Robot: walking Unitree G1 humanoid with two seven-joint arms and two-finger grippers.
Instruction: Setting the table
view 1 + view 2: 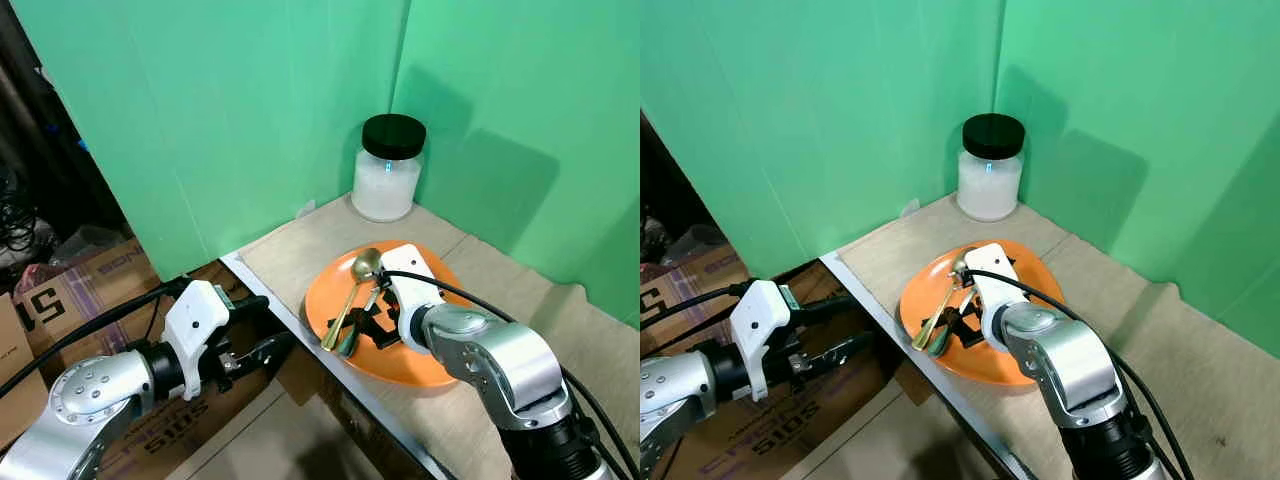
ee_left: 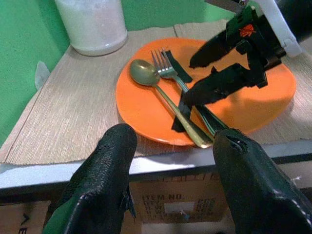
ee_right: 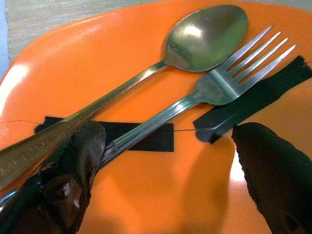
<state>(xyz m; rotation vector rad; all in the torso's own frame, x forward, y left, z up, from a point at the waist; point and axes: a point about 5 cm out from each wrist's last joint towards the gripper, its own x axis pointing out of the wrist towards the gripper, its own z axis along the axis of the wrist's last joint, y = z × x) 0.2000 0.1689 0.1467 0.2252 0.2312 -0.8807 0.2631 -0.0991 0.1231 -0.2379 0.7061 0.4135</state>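
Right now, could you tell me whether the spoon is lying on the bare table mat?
No, the spoon lies on the orange plate beside the fork.

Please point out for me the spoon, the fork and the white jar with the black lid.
spoon [image 3: 207, 36], right wrist view, on the middle of its bowl.
fork [image 3: 222, 87], right wrist view, on the flat neck just below the tines.
white jar [image 1: 386, 182], left eye view, on its white body under the black lid.

A cardboard box [image 1: 85, 290] on the floor beside the table's left edge bears the large number "51" and the letters "BON" along its top. A box [image 2: 192, 204] under the table's front edge reads "ITEM NO."
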